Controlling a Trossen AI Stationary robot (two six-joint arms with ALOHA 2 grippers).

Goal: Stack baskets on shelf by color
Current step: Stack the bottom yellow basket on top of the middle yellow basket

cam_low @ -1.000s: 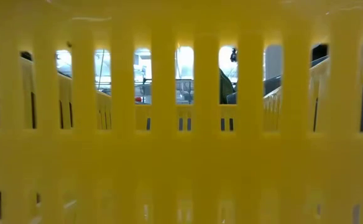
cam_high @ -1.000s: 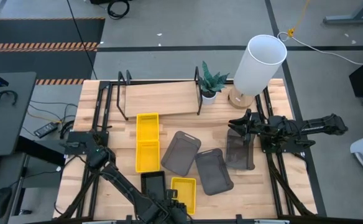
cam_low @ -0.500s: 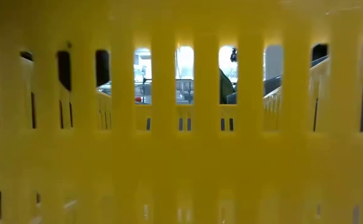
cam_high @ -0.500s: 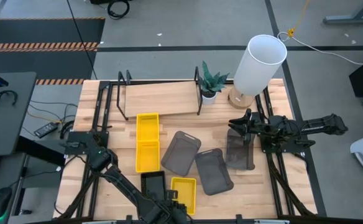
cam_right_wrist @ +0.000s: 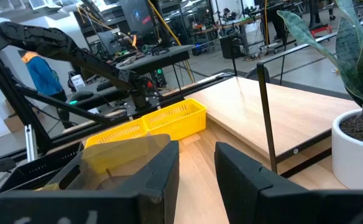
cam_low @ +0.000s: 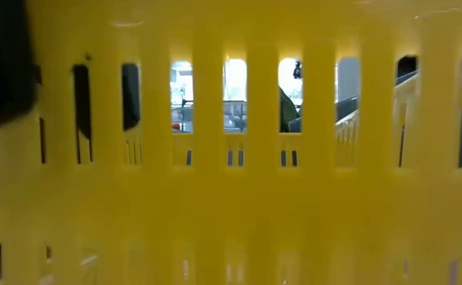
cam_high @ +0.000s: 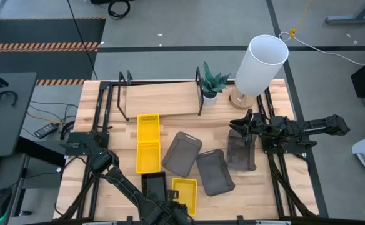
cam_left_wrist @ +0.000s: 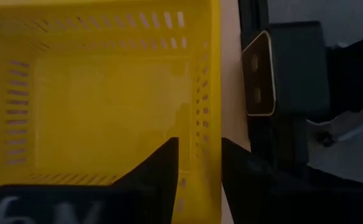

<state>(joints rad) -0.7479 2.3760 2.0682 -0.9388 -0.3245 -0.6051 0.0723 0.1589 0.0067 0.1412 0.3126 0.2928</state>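
My left gripper [cam_left_wrist: 197, 163] has slid in over the near yellow basket [cam_left_wrist: 107, 93], fingers apart astride its wall, ready to clamp and lift toward the shelf [cam_high: 160, 99].

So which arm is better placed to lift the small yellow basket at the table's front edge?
Left. The left hand straddles the side wall of that yellow basket, fingers open. The right hand is far off, over a dark grey basket.
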